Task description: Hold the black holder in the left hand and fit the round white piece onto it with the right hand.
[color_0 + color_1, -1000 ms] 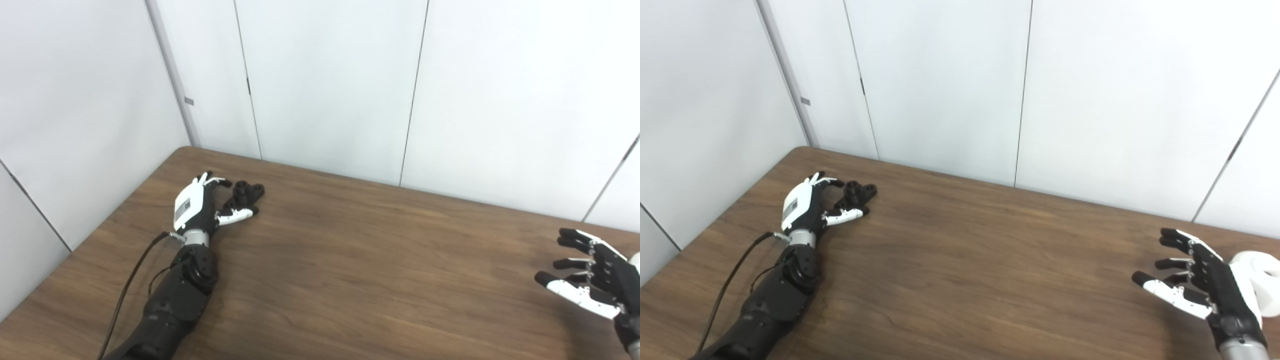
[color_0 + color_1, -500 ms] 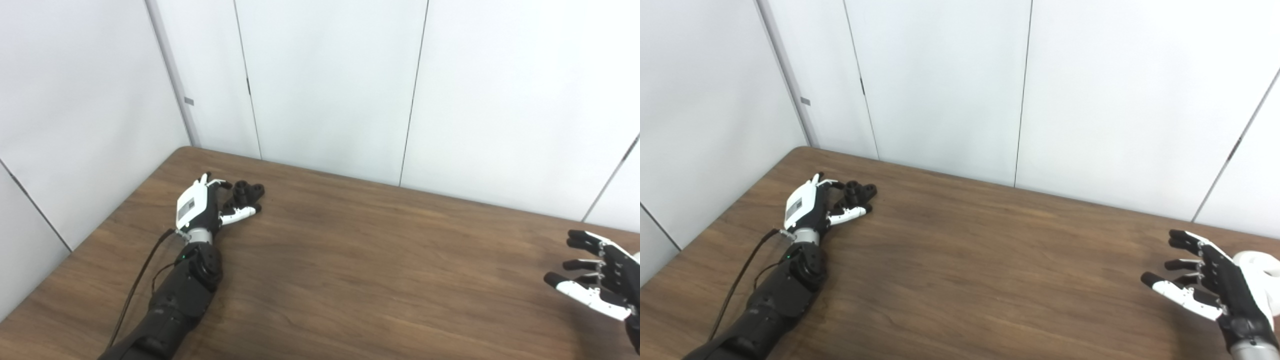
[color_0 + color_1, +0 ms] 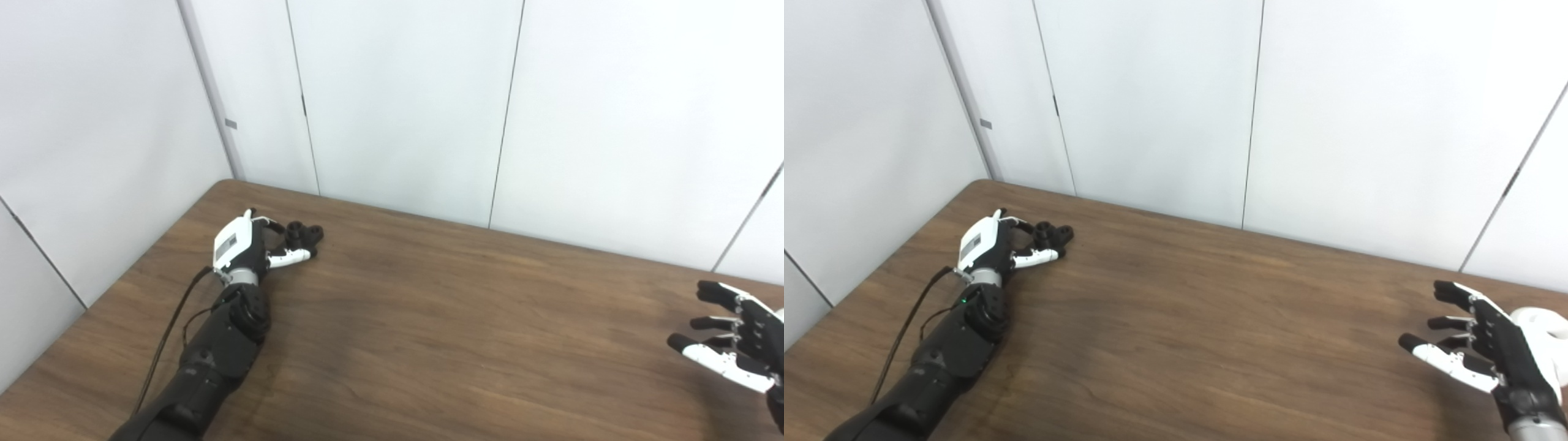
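Black holder (image 3: 304,234) sits on the wooden bench (image 3: 429,318) at the left of the frame, with the left hand (image 3: 248,248) lying against its near side, fingers and thumb curled about it; whether they actually grip it I cannot tell. At the lower right edge, the right hand (image 3: 1479,355) hovers empty with fingers spread, just beside the round white piece (image 3: 1540,331) behind it.
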